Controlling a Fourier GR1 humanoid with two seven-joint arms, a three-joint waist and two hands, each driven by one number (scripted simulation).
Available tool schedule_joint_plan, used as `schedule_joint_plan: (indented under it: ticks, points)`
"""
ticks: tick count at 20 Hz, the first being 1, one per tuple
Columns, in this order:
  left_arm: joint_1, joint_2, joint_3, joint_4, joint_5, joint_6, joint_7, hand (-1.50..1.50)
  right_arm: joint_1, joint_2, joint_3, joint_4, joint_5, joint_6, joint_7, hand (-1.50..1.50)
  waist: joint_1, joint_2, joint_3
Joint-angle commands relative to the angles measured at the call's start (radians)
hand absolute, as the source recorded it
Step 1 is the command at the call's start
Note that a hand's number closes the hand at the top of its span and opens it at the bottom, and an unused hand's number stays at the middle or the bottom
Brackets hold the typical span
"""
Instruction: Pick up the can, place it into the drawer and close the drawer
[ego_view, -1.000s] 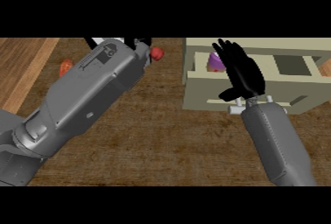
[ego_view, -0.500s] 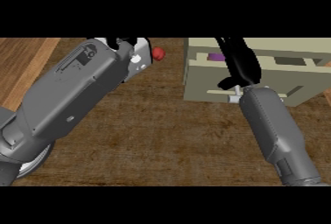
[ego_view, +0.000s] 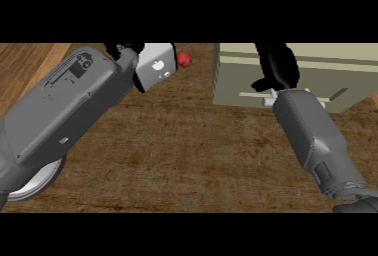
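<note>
At the far right of the counter (ego_view: 184, 150), my right hand (ego_view: 277, 65) lies against the beige drawer (ego_view: 236, 75), with its forearm (ego_view: 314, 135) running back toward me. The hand runs up to the view's top edge, so I cannot tell whether it is spread or closed, nor whether it holds anything. A pale strip (ego_view: 255, 94) on the beige face, just beside my wrist, may be the handle.

I see the can nowhere: not on the bare wood, not beside the drawer. No open compartment shows either, so I judge the can is inside and the drawer is pushed in or nearly so, though I cannot confirm it.

My left forearm (ego_view: 66, 105) crosses the left side. Only a sliver of the left hand (ego_view: 122, 48) shows at the top edge, too little to tell its state. A small red object (ego_view: 184, 59) sits near that wrist, and a white plate (ego_view: 33, 186) peeks out under my elbow.

If my reading holds, pick and place are done and only the last push remains.
</note>
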Motion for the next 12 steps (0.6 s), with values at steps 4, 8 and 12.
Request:
schedule_joint_plan:
  ticks: [4, 8, 12]
  points:
    - [0.032, 0.011, 0.011, -0.051, -0.017, -0.014, 0.007, -1.50, -0.138, -0.033, -0.043, 0.140, 0.003, -0.056, 0.012, -1.50, 0.022, 0.025, 0.010]
    - [0.017, 0.034, 0.007, -0.070, -0.029, -0.009, 0.043, -1.50, -0.194, -0.051, -0.055, 0.179, 0.006, -0.049, 0.040, -1.50, 0.027, 0.024, 0.011]
    - [0.047, -0.002, -0.004, -0.106, -0.041, 0.019, 0.027, -1.50, -0.220, -0.079, -0.061, 0.211, 0.014, -0.046, 0.058, -1.50, 0.041, 0.032, 0.011]
